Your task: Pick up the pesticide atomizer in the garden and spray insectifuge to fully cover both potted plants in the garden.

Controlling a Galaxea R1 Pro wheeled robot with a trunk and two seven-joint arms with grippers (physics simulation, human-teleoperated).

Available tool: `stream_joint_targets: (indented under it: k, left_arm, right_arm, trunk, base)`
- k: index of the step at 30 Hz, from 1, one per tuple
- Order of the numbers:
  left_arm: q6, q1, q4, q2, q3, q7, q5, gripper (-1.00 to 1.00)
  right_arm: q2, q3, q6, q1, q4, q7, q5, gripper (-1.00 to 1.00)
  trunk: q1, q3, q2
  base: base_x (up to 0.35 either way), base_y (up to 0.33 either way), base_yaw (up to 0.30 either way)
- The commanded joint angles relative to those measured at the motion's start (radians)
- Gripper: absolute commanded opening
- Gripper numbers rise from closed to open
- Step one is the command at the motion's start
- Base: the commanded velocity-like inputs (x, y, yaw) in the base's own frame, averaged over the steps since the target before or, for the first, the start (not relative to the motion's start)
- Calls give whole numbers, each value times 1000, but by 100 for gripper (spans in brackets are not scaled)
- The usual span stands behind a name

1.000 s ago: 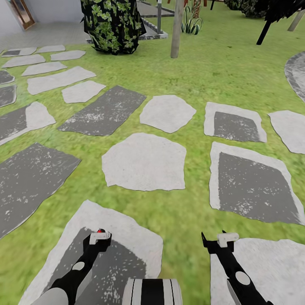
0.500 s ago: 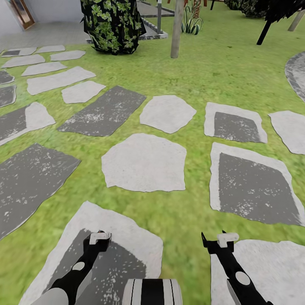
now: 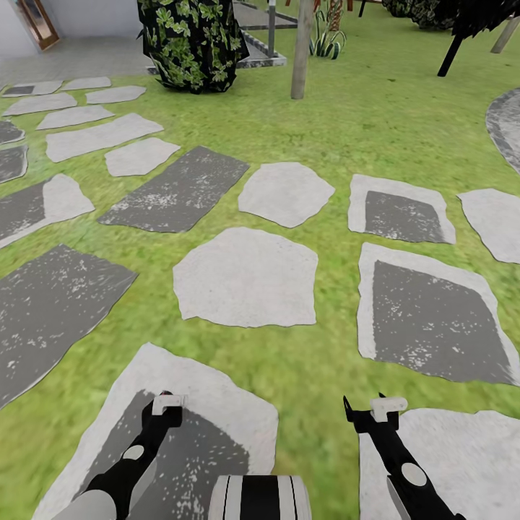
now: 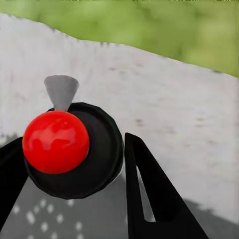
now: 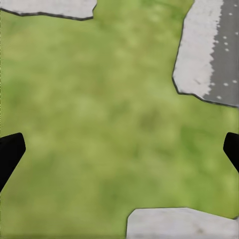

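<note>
- The robot stands on a lawn (image 3: 375, 123) crossed by stepping stones (image 3: 247, 278), both arms held low in front of its trunk.
- The left gripper (image 3: 167, 404) hangs over a grey stone near the view's lower edge; whether its jaws are open or closed cannot be told, and its wrist camera shows a red ball (image 4: 56, 142) on a black round part between dark fingers.
- The right gripper (image 3: 375, 412) is spread wide over grass and holds nothing.
- The pesticide atomizer is in the left gripper, and the 2 potted plants are somewhere beyond this stretch of garden.
- The step in hand looks like travel: steer on, arms tucked, scanning for the potted plants.
- A dark leafy shrub (image 3: 191, 43) and a post (image 3: 301, 50) stand at the lawn's far edge.
</note>
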Motion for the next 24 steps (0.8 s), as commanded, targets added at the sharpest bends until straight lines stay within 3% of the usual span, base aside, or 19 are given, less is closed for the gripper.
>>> stream_joint_targets:
  k: [1,8,24]
  left_arm:
    - [-4,0,1,-1,8,-1,-11,-100]
    - [-4,-1,0,-1,8,-5,-10,-100]
    - [8,-1,0,-6,7,-6,-11,-100]
  right_arm:
    - [0,0,-3,0,0,0,5,100]
    - [0,0,-3,0,0,0,5,100]
    - [0,1,-2,0,-4,-2,4,100]
  trunk:
    - [0,-1,0]
    - [0,-1,0]
    - [-7,61,4]
  base:
    - [0,0,0]
    - [0,0,0]
    - [0,0,0]
